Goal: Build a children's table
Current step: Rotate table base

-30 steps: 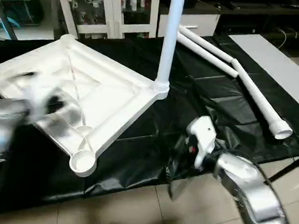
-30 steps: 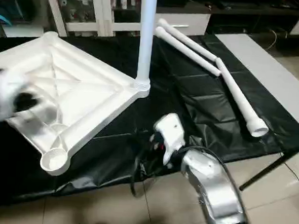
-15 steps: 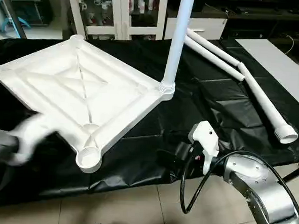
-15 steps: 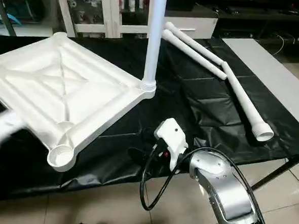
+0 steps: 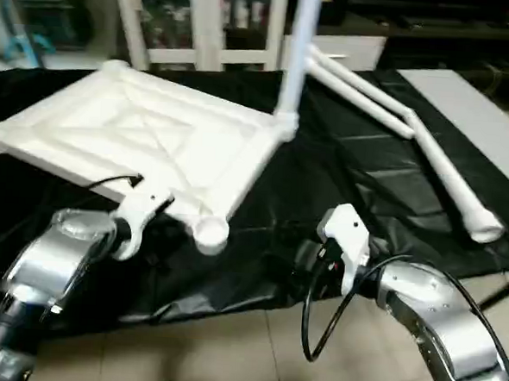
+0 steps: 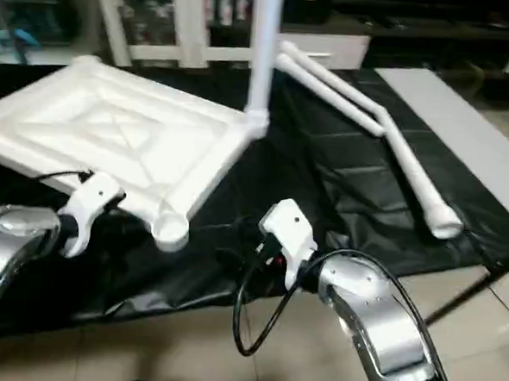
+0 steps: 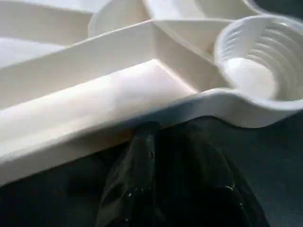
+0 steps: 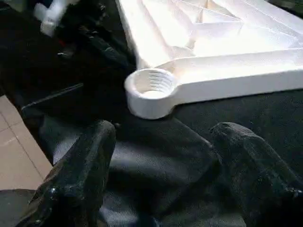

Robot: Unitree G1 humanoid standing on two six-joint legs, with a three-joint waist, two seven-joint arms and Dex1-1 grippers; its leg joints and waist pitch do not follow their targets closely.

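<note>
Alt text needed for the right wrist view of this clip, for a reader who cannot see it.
An upturned white plastic tabletop lies on a black-covered work table, its threaded round corner socket empty and nearest the camera. The right pincer stands open in front of that socket, its two black fingers apart and holding nothing.

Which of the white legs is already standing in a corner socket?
The upright leg at the tabletop's far corner. The other legs lie flat on the black cover.

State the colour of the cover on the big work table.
Black; the cover shows best in the right eye view.
</note>
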